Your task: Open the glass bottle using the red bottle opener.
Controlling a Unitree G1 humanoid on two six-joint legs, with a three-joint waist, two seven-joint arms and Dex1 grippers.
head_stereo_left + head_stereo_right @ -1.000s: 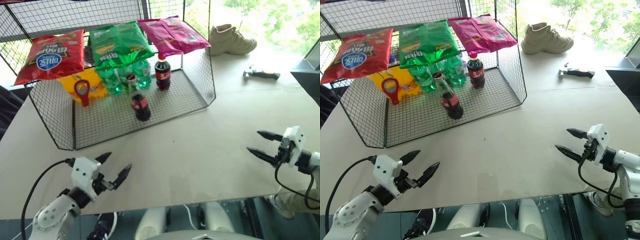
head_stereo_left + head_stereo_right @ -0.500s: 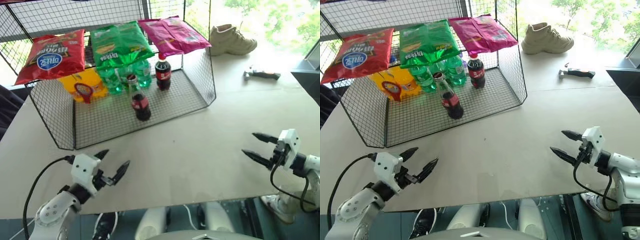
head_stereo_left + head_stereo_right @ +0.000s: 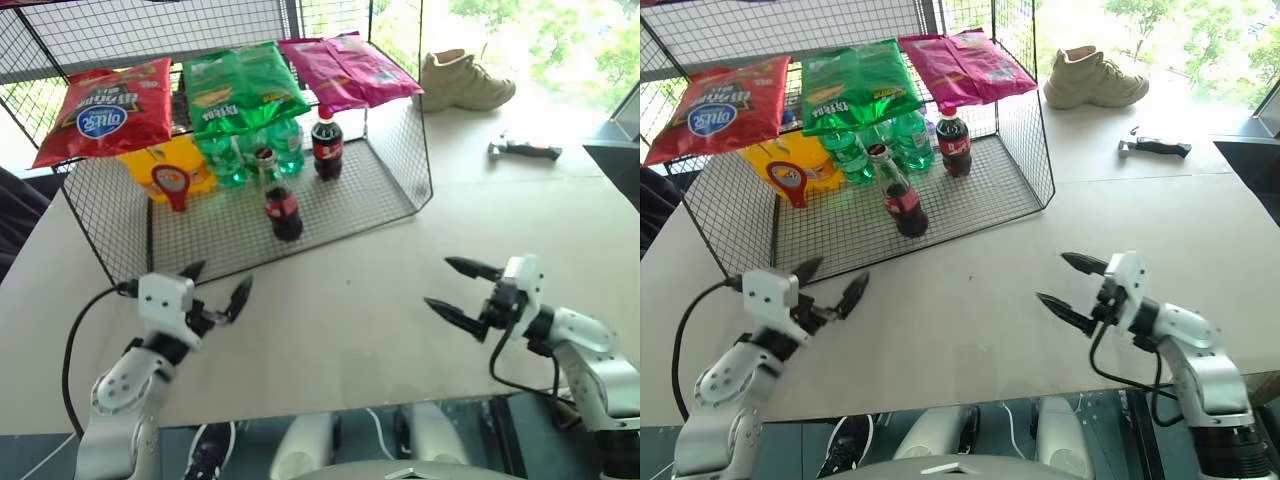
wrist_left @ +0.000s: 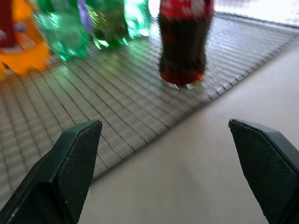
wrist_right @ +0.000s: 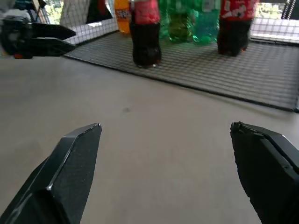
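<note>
Both grippers had come in toward the wire rack (image 3: 400, 190): the right gripper (image 3: 458, 290) swung left across the counter (image 3: 360, 300) and the left gripper (image 3: 215, 290) rose forward to the rack's front edge, each with fingers spread wide and empty. That read as an approach only. The bottle (image 3: 279, 196) stood upright on the rack floor, uncapped by nothing yet, and the opener (image 3: 172, 184) hung just left of it, as in the earlier frame.

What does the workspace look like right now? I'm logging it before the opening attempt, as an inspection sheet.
Surface: pale table, wire rack on it.
Job's things: glass bottle upright in the rack; red bottle opener hanging on the mesh.
Clutter: chip bags, green bottles, plastic cola bottle, shoe, hammer-like tool.
Grippers: left gripper and right gripper open, empty.
Cables: black cable at left arm.
Surroundings: window, greenery.
</note>
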